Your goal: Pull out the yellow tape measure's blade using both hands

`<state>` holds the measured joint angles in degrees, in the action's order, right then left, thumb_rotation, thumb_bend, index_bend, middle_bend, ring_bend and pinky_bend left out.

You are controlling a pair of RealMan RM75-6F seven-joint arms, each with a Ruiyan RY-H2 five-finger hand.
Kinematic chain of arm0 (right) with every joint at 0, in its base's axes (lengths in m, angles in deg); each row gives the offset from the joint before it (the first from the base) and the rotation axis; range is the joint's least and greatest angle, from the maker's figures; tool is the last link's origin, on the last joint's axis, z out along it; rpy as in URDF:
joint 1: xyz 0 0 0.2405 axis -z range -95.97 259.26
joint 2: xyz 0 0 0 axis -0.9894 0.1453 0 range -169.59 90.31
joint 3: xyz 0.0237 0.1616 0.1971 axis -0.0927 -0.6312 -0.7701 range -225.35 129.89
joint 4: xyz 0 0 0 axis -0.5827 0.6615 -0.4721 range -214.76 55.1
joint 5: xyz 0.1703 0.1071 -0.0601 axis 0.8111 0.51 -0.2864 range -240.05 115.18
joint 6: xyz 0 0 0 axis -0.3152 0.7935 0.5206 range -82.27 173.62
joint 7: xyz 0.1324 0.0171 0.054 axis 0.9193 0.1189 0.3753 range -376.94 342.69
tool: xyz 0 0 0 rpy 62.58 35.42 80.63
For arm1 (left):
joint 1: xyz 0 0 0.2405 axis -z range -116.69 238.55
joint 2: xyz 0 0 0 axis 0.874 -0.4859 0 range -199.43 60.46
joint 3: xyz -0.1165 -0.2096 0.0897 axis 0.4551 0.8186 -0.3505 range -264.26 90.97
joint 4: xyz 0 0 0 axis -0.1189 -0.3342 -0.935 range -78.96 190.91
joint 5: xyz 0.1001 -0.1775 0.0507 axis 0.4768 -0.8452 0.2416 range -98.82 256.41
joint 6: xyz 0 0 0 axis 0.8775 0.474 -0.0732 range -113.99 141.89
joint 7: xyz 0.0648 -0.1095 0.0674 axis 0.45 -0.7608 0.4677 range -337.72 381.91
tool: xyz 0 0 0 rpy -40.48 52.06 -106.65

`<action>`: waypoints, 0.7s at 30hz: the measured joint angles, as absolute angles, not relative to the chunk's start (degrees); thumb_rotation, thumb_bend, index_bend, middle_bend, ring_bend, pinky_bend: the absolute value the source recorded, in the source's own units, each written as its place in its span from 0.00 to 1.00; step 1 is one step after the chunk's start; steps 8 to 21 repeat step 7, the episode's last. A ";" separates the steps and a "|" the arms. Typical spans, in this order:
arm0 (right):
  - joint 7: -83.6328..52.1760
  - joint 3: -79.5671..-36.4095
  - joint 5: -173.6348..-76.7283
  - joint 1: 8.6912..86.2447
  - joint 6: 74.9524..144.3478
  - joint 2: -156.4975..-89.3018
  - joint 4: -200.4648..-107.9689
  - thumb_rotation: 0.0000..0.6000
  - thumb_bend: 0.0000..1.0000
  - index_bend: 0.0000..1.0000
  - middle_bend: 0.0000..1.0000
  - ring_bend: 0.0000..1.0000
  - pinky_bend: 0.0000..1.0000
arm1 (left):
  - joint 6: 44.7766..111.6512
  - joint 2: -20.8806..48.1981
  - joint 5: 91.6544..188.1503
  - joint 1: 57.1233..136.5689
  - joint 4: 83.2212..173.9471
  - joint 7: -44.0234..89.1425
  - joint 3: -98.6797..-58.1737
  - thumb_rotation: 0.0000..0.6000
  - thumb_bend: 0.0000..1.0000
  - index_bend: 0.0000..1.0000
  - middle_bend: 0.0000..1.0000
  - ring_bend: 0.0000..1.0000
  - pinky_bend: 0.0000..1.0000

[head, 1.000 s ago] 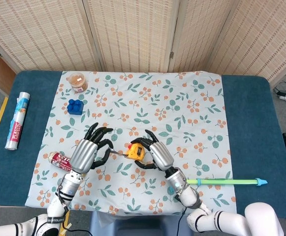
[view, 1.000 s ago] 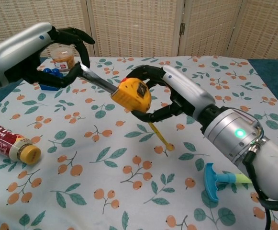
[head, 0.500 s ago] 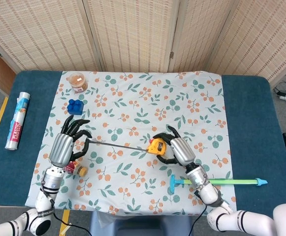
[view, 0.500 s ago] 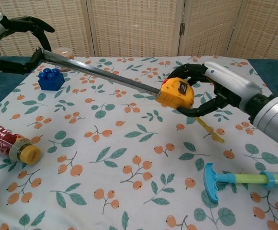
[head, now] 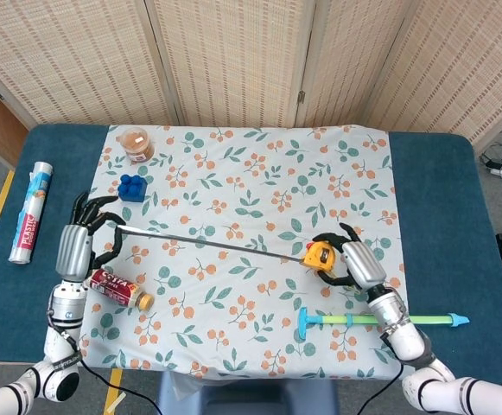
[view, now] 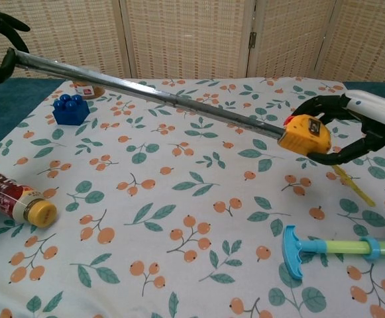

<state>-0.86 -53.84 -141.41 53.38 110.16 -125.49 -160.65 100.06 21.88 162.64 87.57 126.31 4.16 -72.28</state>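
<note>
My right hand [head: 354, 261] [view: 361, 129] grips the yellow tape measure [head: 319, 255] [view: 304, 134] above the floral cloth at the right. Its grey blade [head: 207, 243] [view: 146, 92] stretches out long to the left, held off the table. My left hand [head: 82, 244] pinches the blade's far end near the cloth's left edge; in the chest view only its dark fingers [view: 0, 40] show at the top left corner. A thin yellow strap [view: 351, 186] hangs from the tape measure's case.
A red bottle with a yellow cap [head: 119, 288] [view: 13, 197] lies below the left hand. A blue block [head: 131, 186] [view: 71, 109] and a small jar [head: 136, 143] stand behind. A teal and green stick [head: 380, 319] [view: 341, 249] lies front right. A plastic-wrap roll [head: 30, 224] rests far left.
The hands have drawn apart: the left hand went left with the blade's tip, the right hand went right with the case. The exposed blade has grown much longer.
</note>
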 measured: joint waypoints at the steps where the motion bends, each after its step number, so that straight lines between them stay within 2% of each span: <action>1: -0.32 -53.69 -141.38 53.70 110.07 -124.96 -160.70 1.00 0.35 0.57 0.47 0.34 0.02 | 100.08 21.87 162.53 87.51 125.98 3.84 -72.20 1.00 0.60 0.51 0.27 0.21 0.00; 21: 1.47 -53.29 -141.38 54.75 109.68 -123.56 -160.09 1.00 0.35 0.57 0.47 0.34 0.02 | 100.29 21.88 162.43 87.49 123.78 2.23 -71.88 1.00 0.60 0.51 0.27 0.21 0.00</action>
